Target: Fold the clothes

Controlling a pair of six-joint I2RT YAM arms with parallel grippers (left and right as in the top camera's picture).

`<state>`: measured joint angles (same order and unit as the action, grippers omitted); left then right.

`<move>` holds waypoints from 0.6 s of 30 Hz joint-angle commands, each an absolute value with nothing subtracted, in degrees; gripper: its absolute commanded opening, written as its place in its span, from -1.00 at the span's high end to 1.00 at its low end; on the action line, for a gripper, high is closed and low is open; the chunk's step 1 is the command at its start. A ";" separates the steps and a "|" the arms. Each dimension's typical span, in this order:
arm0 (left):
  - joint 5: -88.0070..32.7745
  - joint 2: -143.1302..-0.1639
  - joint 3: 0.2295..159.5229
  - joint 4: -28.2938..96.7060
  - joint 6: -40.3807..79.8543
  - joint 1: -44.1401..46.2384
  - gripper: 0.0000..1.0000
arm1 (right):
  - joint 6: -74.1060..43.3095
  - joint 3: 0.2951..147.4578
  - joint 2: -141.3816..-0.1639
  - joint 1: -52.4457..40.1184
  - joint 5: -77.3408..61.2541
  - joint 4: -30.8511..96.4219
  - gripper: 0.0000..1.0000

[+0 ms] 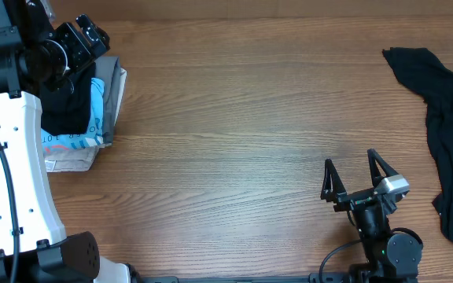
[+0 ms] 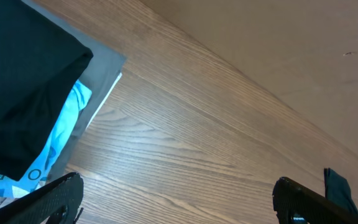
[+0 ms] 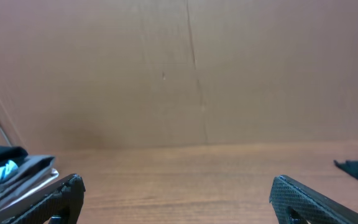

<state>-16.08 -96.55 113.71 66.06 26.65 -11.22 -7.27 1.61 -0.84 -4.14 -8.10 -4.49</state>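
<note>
Right tool (image 1: 350, 159) is sitting at the near-right part of the worktop (image 1: 234, 118), its two fingers standing well apart and gripping nothing. Left tool (image 2: 179, 202) is hanging over the stack of garments at the far-left corner. The left wrist view is showing its fingers spread wide, with only bare wood between them.

One crumpled black garment (image 1: 447, 126) is lying unfolded along the right edge of the worktop, well apart from the right tool. One folded black garment (image 1: 65, 106) is resting on top of the stack, partly hidden by the left arm (image 1: 14, 157). Beneath it, a light-blue shirt (image 1: 97, 110) with dark lettering is lying on a grey garment (image 1: 116, 86), whose edge is sticking out toward the middle of the worktop.
</note>
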 commanded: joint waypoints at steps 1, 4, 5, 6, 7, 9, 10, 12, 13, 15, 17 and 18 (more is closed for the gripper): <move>-16.32 -96.12 113.51 66.02 26.61 -11.22 -0.99 | -7.03 0.43 -0.19 -3.88 -7.51 -3.20 -1.00; -16.32 -96.12 113.51 66.02 26.61 -11.22 -1.00 | -6.98 0.45 -0.21 -3.88 -7.49 -2.15 -1.00; -16.32 -96.12 113.51 66.02 26.61 -11.22 -1.00 | -6.98 0.45 -0.21 -3.88 -7.49 -1.30 -1.00; -16.32 -96.12 113.51 66.02 26.61 -11.22 -1.00 | -6.98 0.45 -0.19 -3.88 -7.49 -0.47 -1.00; -16.32 -96.12 113.51 66.02 26.61 -11.22 -1.00 | -6.96 0.45 -0.19 -3.88 -7.49 0.60 -1.00; -16.32 -96.12 113.51 66.02 26.61 -11.22 -0.99 | -5.39 0.43 -0.19 -3.88 -7.51 2.57 -1.00; -16.32 -96.12 113.51 66.04 26.61 -11.22 -1.00 | -4.36 0.43 -0.21 -3.88 -7.55 3.40 -1.00; -16.32 -96.12 113.51 66.02 26.61 -11.22 -1.00 | -2.37 0.43 -0.21 -3.88 -7.53 4.01 -1.00; -16.32 -96.12 113.51 66.02 26.61 -11.22 -1.00 | -1.08 0.43 -0.19 -3.88 -7.57 4.01 -1.00; -16.32 -96.12 113.51 66.02 26.61 -11.22 -1.00 | 0.82 0.43 -0.19 -3.88 -7.62 4.01 -1.00; -16.32 -96.12 113.51 66.02 26.61 -11.22 -1.00 | 3.64 0.43 -0.19 -3.88 -7.75 4.01 -1.00; -16.32 -96.12 113.51 66.02 26.63 -11.22 -1.00 | 5.06 0.43 -0.19 -3.88 -7.75 4.01 -1.00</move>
